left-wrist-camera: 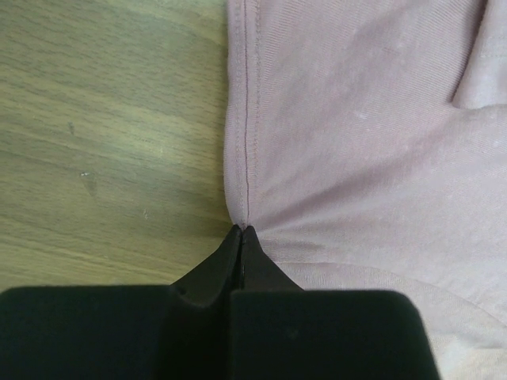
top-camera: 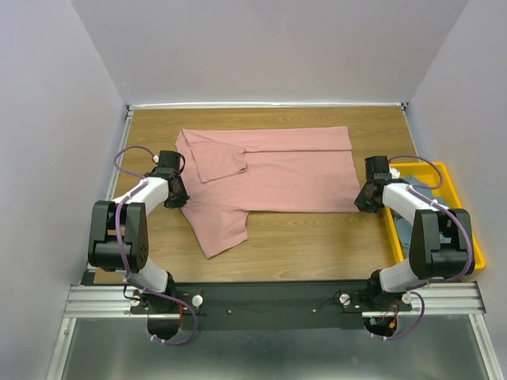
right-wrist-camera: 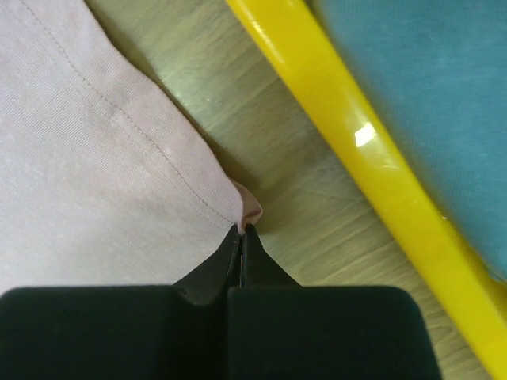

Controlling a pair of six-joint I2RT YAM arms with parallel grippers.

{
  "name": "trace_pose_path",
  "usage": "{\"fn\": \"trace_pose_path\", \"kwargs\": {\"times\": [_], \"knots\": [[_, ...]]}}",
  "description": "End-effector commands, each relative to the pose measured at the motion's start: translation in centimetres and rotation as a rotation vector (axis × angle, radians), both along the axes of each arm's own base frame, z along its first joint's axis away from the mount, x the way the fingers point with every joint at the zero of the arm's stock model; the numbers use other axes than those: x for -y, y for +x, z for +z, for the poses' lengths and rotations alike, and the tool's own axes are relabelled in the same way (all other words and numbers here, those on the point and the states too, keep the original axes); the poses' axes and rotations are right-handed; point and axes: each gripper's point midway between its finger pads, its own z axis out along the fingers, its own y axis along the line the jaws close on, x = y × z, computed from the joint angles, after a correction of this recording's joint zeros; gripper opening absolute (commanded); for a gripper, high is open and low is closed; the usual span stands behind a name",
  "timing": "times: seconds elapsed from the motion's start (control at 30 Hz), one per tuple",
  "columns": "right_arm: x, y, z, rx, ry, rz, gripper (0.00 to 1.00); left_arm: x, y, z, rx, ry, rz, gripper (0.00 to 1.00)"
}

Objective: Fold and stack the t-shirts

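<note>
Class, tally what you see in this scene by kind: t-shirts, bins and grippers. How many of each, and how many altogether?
T-shirts: 2 (pink t-shirt, blue-grey t-shirt)
Yellow bin: 1
Grippers: 2 (left gripper, right gripper)
Total: 5

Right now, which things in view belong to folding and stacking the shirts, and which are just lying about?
Part of the job:
pink t-shirt, partly folded
blue-grey t-shirt, off to the right
left gripper, shut on the pink t-shirt's side edge
right gripper, shut on its corner

Just lying about:
yellow bin, holding the blue-grey t-shirt
table, under it all
</note>
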Motion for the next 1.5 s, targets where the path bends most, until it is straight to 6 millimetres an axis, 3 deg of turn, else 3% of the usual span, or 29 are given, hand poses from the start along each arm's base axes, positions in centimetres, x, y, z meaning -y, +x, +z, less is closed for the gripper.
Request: {"fn": "trace_pose_path", "kwargs": {"times": [0.0, 0.1, 0.27, 0.37, 0.5, 0.7, 0.93, 1.07, 1.47], "knots": [[2.2, -1.0, 1.2, -0.032, -0.1, -0.015, 0.01, -0.9, -0.4, 1.2, -0.024, 0.013, 0.003, 0.0], [2.9, -1.3, 1.5, -0.038, -0.105, -0.032, 0.01, -1.0, -0.3, 1.5, -0.023, 0.01, 0.001, 0.0], [2.0, -0.3, 2.4, -0.027, -0.065, 0.022, 0.01, -0.3, -0.2, 1.8, -0.021, -0.024, -0.018, 0.0], [1.5, 1.5, 4.1, 0.01, -0.043, 0.064, 0.01, -0.1, 0.5, 2.5, -0.004, -0.035, -0.025, 0.0], [0.9, 3.1, 4.8, 0.013, -0.019, 0.107, 0.01, 0.2, 1.9, 3.7, 0.021, -0.047, -0.033, 0.0], [1.2, 6.9, 6.2, 0.049, -0.041, 0.121, 0.01, 0.6, 5.3, 5.0, 0.064, -0.063, -0.041, 0.0], [1.8, 10.4, 6.2, 0.054, -0.067, 0.106, 0.01, 0.8, 9.0, 6.1, 0.1, -0.066, -0.045, 0.0], [2.0, 12.8, 6.7, 0.078, -0.082, 0.104, 0.01, 0.8, 10.3, 5.7, 0.094, -0.068, -0.046, 0.0], [2.6, 14.8, 4.3, 0.033, -0.108, 0.09, 0.01, 0.0, 12.0, 4.8, 0.097, -0.069, -0.028, 0.0]]}}
